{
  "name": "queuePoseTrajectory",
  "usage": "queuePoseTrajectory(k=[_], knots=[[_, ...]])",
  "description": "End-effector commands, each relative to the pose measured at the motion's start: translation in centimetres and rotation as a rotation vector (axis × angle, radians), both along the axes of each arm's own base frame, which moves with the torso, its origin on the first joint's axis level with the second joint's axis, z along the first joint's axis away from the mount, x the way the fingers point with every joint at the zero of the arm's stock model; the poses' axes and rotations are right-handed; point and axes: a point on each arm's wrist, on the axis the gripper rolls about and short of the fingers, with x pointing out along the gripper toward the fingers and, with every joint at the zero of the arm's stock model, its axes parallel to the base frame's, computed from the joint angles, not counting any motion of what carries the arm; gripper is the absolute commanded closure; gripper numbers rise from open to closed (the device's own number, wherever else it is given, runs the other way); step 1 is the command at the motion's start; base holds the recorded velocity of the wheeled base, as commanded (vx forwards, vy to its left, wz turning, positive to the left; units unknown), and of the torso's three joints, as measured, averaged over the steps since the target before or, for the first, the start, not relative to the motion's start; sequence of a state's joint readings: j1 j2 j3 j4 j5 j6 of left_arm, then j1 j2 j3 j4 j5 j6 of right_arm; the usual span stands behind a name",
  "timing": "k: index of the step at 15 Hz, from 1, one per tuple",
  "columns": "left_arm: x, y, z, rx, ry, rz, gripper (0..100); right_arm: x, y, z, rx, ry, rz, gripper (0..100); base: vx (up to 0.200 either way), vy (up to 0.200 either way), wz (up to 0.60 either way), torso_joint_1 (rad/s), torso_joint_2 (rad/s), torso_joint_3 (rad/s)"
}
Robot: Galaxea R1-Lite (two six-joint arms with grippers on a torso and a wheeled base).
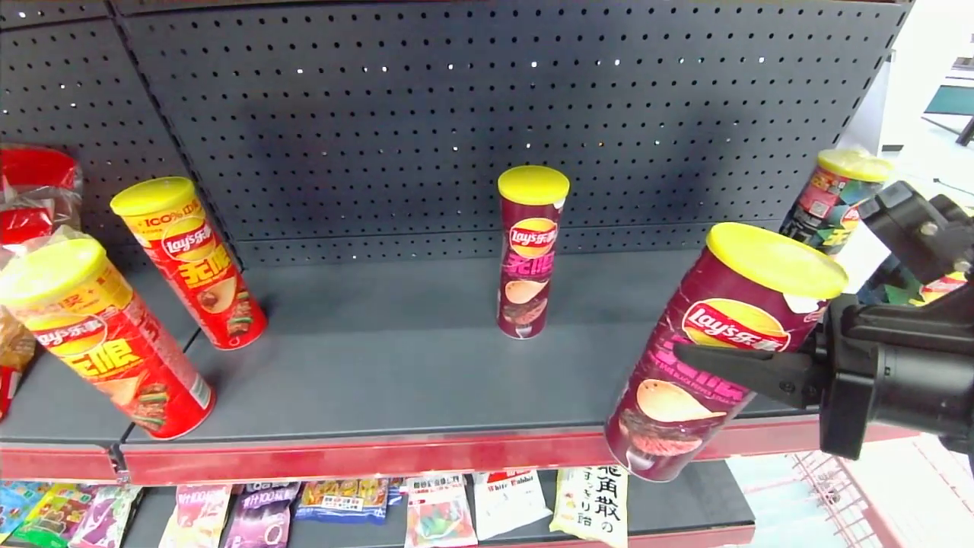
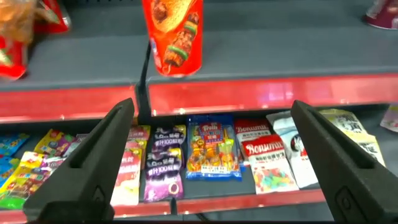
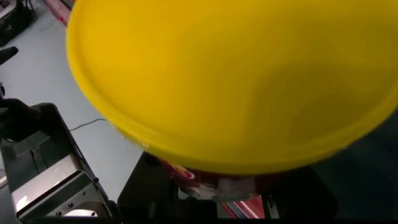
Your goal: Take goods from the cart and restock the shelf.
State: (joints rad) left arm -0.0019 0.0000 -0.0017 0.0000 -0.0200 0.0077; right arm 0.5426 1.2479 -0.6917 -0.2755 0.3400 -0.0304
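Right gripper (image 1: 749, 371) is clamping a maroon can (image 1: 708, 320) round its middle. The can is tilting just off the shelf's (image 1: 380, 380) right front edge, its base dipping below the red lip. Its yellow lid (image 3: 236, 81) is sitting close under the right wrist camera. Left gripper (image 2: 211, 168) is hanging with jaws wide apart, gripping nothing, facing snack bags (image 2: 211, 152) on the lower tier. A second maroon can (image 1: 533, 251) is standing upright mid-shelf, and two red cans (image 1: 190, 262) are standing at the left. A dark can (image 1: 837, 194) is showing behind the right arm, possibly past the shelf's end.
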Motion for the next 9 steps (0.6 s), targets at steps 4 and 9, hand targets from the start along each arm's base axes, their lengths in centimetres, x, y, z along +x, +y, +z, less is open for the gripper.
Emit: queuePoseTrajectory(k=[4, 9], knots=[[0.0, 0.0, 0.0, 0.0, 0.0, 0.0, 0, 0.08, 0.2, 0.17, 0.003, -0.004, 0.009, 100, 0.0, 0.0, 0.0, 0.0, 0.0, 0.0], [0.01, 0.0, -0.02, -0.006, 0.003, -0.001, 0, 0.19, 0.37, -0.34, -0.012, 0.011, 0.013, 100, 0.0, 0.0, 0.0, 0.0, 0.0, 0.0]])
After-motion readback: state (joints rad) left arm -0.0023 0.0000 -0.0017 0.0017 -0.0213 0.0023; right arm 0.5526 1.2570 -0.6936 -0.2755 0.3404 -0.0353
